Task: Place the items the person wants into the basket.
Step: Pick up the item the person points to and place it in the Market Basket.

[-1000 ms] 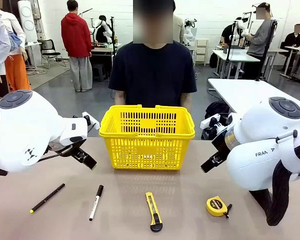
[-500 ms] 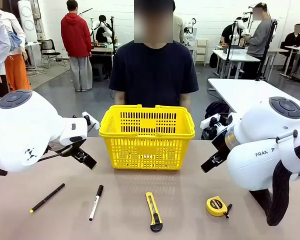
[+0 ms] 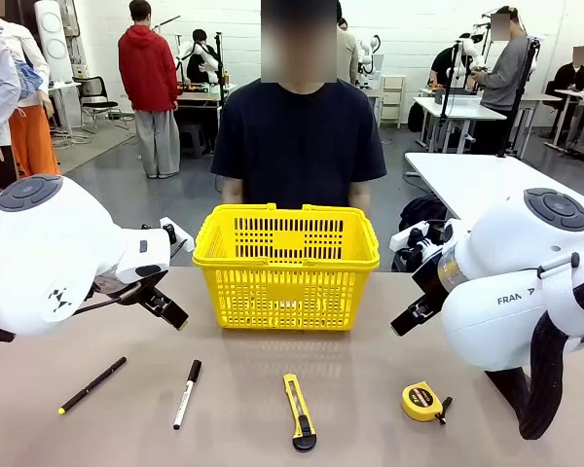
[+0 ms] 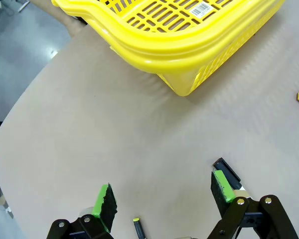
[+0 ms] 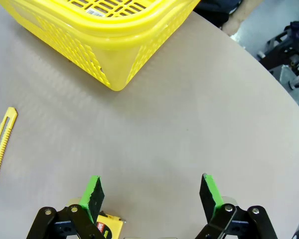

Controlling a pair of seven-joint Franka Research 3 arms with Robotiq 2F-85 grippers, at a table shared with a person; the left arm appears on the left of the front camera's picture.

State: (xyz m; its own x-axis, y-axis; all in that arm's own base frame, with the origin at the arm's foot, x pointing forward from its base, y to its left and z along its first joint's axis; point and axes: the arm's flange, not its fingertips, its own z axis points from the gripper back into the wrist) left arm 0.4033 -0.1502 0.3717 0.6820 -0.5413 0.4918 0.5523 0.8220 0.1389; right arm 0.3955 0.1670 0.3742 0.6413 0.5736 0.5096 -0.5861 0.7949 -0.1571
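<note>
Yellow lattice basket [image 3: 285,268] at middle of table [image 3: 370,370], before person [image 3: 297,146]. Near edge, left to right: marker [image 3: 187,394], knife [image 3: 299,411], tape measure [image 3: 422,401], well apart. Spread wide, empty, above table: left gripper [image 4: 162,185], right gripper [image 5: 149,181]. Handling, judged: marker light, stiff, slick, pinch mid-barrel; knife flat, rigid, pinch across mid-body; tape measure denser, pinch across rim. Legible: "FRAN" on right arm [image 3: 506,292]; barcode sticker [image 4: 202,8] in basket, digits unreadable.

Bright yellow basket [image 3: 285,292] with slotted lattice sides; yellow-and-black utility knife [image 3: 298,411]; yellow tape measure [image 3: 421,400]; white marker [image 3: 186,394], black cap; black pen [image 3: 92,384], yellow tip
</note>
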